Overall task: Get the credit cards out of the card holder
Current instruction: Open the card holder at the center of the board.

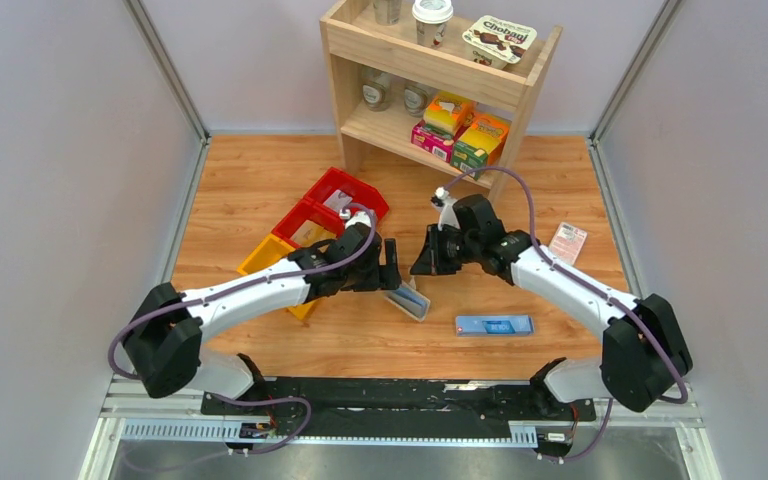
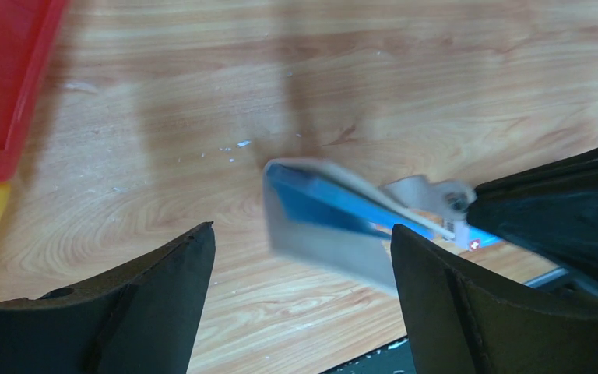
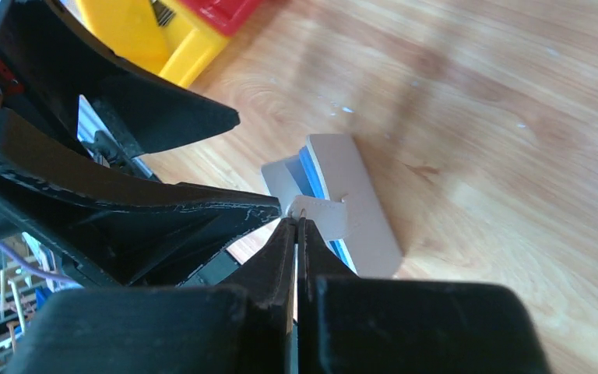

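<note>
Blue box near card holder

Left arm: white links between black joint housings, with a bulky black shoulder block.
Right arm: the same white links and black joints, with a small white fitting at the wrist.
Cables: one grey-purple cable runs along each arm in loose loops.
Jaws: matt black, wedge-shaped, tapering to thin tips; edges scuffed pale.
Base plate: flat and black, carrying both arms.
Rail: silver, slotted, along the front of the plate.
</note>
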Tool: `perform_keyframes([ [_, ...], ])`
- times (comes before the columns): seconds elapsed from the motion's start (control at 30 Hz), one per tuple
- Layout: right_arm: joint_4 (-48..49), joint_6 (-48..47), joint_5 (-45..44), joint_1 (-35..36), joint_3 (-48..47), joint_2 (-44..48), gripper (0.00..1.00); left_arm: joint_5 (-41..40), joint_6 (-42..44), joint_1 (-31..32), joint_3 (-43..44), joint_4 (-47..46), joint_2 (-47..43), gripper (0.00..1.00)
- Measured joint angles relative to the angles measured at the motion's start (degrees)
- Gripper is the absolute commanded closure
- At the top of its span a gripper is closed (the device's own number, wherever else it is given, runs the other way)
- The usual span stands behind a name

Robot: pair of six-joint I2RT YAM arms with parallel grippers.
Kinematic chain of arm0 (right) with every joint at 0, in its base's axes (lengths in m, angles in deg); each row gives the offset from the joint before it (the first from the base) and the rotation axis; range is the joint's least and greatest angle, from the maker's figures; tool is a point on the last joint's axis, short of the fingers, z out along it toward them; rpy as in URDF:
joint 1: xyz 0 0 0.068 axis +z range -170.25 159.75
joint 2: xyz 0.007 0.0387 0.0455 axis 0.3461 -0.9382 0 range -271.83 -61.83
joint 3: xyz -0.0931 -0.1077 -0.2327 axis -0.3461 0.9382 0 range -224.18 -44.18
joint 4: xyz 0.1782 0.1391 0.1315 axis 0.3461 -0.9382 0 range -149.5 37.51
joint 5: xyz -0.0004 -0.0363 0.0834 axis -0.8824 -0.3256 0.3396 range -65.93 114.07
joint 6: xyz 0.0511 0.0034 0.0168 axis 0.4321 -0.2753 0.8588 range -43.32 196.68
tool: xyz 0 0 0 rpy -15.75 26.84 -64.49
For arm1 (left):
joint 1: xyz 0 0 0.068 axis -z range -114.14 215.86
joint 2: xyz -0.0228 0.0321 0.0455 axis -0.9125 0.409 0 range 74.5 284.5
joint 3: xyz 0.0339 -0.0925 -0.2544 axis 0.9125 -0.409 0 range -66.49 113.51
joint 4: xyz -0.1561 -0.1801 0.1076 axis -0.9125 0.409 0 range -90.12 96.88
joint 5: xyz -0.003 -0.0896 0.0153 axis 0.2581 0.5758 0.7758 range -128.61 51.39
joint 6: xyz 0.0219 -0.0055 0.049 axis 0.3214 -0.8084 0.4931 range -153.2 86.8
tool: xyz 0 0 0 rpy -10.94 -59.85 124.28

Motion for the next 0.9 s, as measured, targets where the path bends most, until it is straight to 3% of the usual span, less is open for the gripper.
perform_keyframes([
  [0.33, -1.7, 0.0, -1.4, 4.6, -1.5, -1.7, 1.0, -3.6, -3.6, 0.0, -5.4, -1.0, -7.4, 0.12],
  [0.6, -3.0, 0.6, -9.0, -1.4, 2.2, -2.0, 1.0, -1.1, -2.4, 0.0, -5.7, -2.1, -6.8, 0.19],
  [0.9, -5.1, 0.5, -14.7, -5.3, 5.7, -4.5, 1.0, 3.1, 0.0, 0.0, -4.6, -3.7, -1.4, 0.17],
])
